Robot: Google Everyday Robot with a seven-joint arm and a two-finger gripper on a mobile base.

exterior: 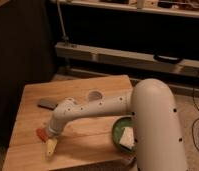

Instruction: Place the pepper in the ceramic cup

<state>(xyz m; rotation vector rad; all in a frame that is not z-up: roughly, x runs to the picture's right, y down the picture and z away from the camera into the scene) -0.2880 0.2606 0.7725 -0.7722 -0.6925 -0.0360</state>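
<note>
Gripper [51, 146] low over the wooden table [88, 150], tip down; can't tell if open or closed. Pepper [41, 133] lies on the table just beside it, view-left. Ceramic cup [94, 95] stands well apart, up-right behind the arm. Green bowl [117, 128] far right.

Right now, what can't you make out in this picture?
Camera view:
Pincer, at the table's front-left edge beside the pepper: contact with it is unclear, the arm covers it.
Pepper: part hidden under the arm.
Ceramic cup: inside too dim.
Green bowl: right side hidden behind the arm.
</note>
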